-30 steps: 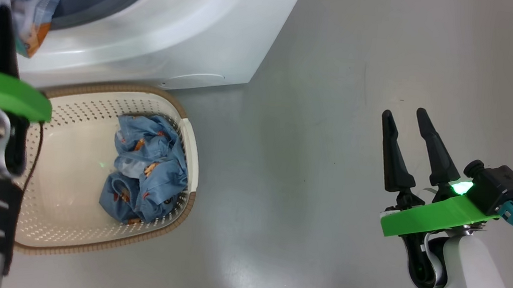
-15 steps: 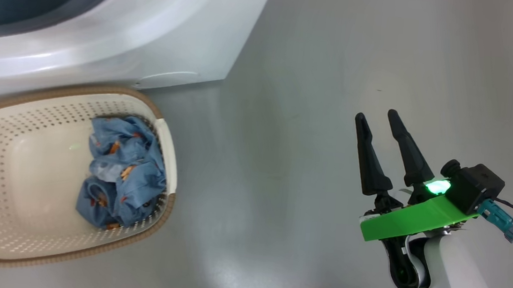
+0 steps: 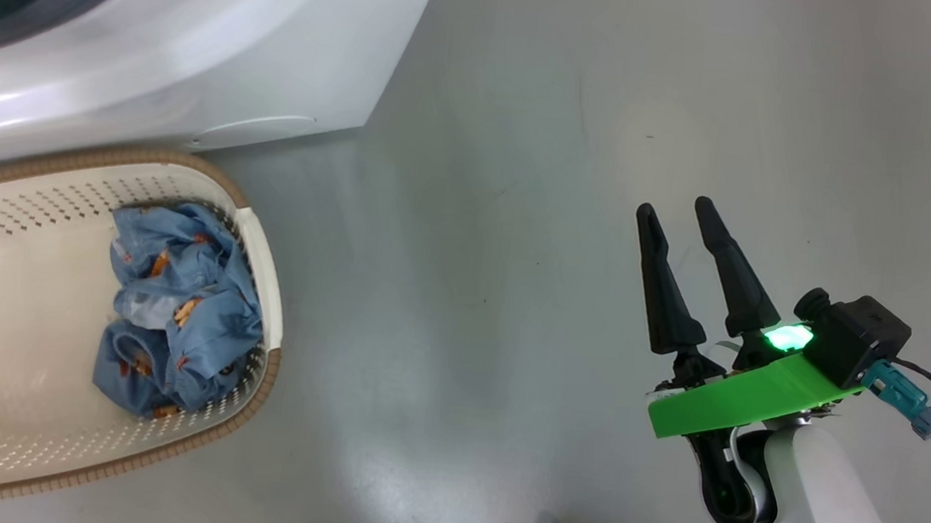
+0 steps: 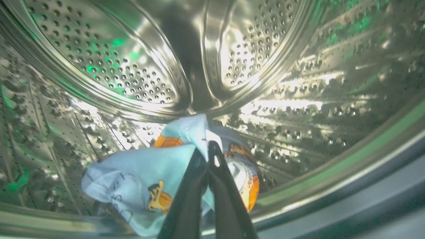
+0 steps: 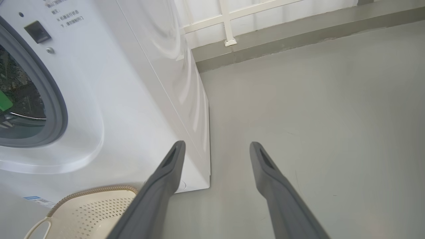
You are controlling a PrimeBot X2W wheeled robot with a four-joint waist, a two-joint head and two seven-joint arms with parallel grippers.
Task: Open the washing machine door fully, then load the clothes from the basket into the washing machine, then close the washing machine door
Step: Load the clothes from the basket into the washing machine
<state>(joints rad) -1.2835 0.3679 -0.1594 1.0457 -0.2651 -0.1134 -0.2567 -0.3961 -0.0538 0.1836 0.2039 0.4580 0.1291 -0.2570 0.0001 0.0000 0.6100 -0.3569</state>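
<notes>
My left gripper (image 4: 207, 149) is inside the washing machine's steel drum (image 4: 132, 66), shut on a light blue garment (image 4: 132, 179) with orange figures that hangs just above the drum's bottom. More of the clothes (image 3: 179, 311) lie bunched at the right end of the cream basket (image 3: 264, 225), which stands on the floor in front of the white washing machine (image 3: 196, 39). My right gripper (image 3: 674, 207) hovers open and empty over the floor, well right of the basket. The washing machine door is out of view.
In the right wrist view my right gripper (image 5: 217, 145) points past the machine's front corner (image 5: 199, 139), with the grey gasket (image 5: 49, 99) at left and the basket (image 5: 96, 207) below. Bare grey floor (image 3: 529, 131) stretches right of the machine to a wall base (image 5: 282, 36).
The head view has swung right, so the machine and basket slid left in it. My left gripper carried the garment from the machine's opening out of that view. The right gripper stays open.
</notes>
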